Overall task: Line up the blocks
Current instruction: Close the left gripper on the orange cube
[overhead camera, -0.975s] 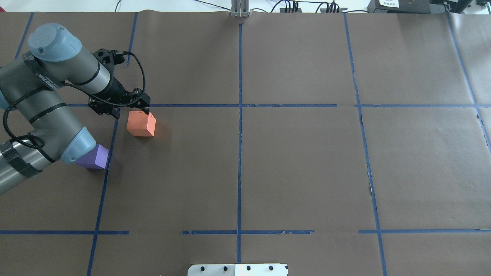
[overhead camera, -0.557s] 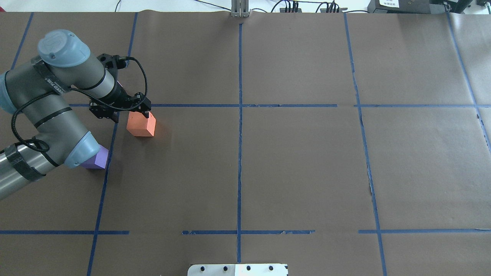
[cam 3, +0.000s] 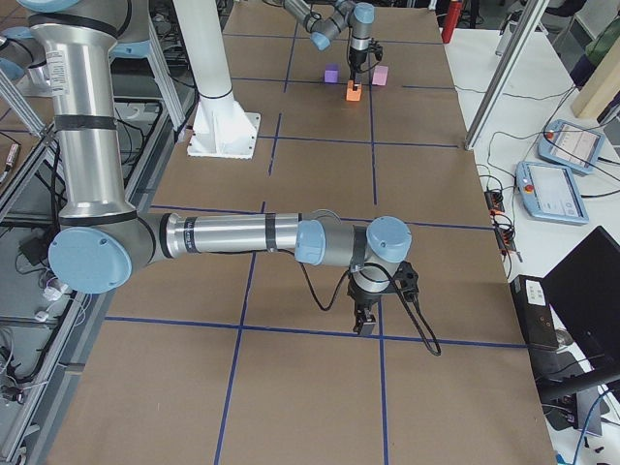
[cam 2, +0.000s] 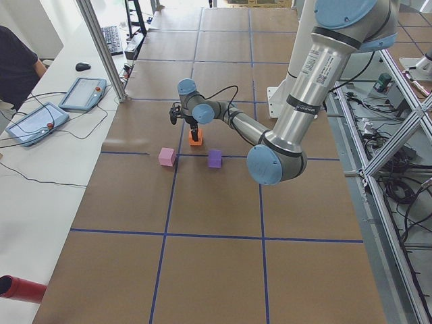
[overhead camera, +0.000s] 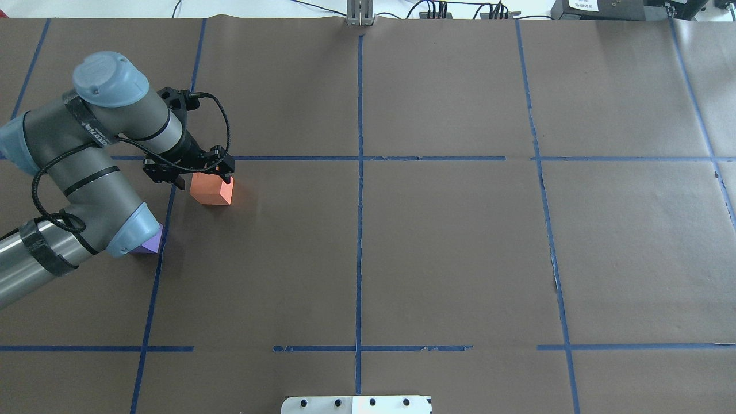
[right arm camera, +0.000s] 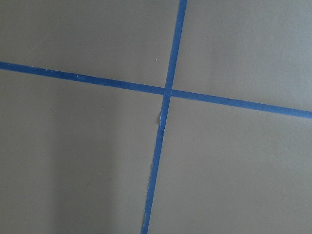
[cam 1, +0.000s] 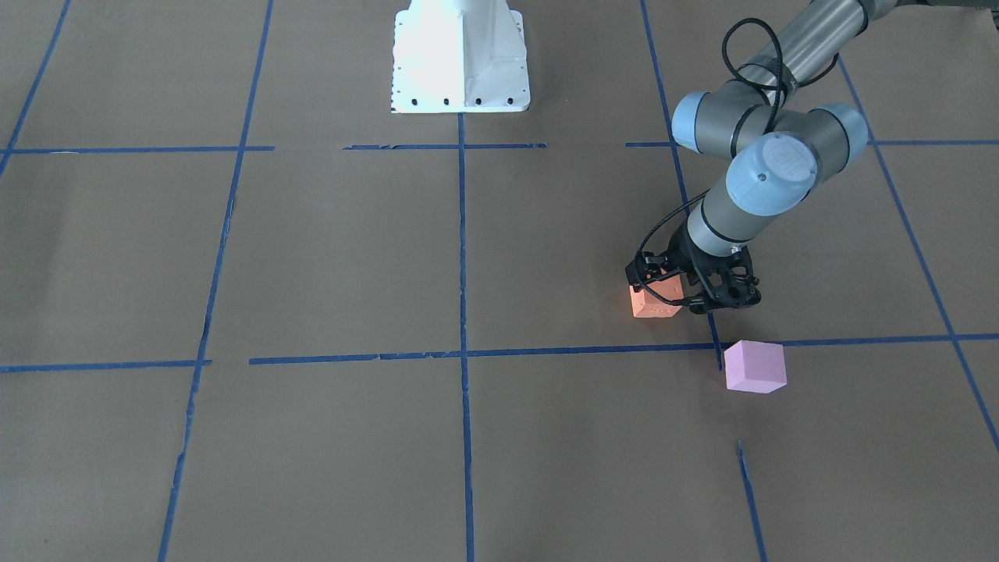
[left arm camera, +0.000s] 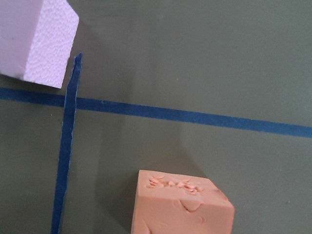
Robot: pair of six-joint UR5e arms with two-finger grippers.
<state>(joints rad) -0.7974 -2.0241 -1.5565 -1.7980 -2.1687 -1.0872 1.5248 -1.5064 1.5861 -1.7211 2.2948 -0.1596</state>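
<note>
Me: Since the previous overhead frame the left gripper (overhead camera: 204, 178) has come down lower over the orange block (overhead camera: 211, 191), and my left wrist now hides more of the purple block (overhead camera: 150, 246). Orange block has not shifted.

Co-op: Gripper state?

Me: Spread. One finger stands on each side of the orange block, and they appear a little off its faces, so no squeeze yet. The right gripper (cam 3: 366, 325) shows only in a side view, so I cannot tell how its fingers stand. It is well apart from the orange block.

Co-op: Layout?

Me: Orange block sits on the bench (overhead camera: 448, 241), just on the robot's side of the blue tape line (overhead camera: 287, 158). Pink block (cam 1: 754, 366) is near it, beyond that tape and toward my left. Purple block is also near, toward my left and closer to the base.

Co-op: How do you do the grasp well?

Me: Judgement only. Lower until the fingers cover mid-height, keep the orange block centred and close gently. It looks like soft foam, and one face is already dented. Then lift straight up. I'd aim for the gap between pink and purple.

Co-op: Arm pose?

Me: Left wrist points straight down over the orange block. The forearm reaches in from the base side, with a wrist joint high above the purple block. Clearance there needs watching.
</note>
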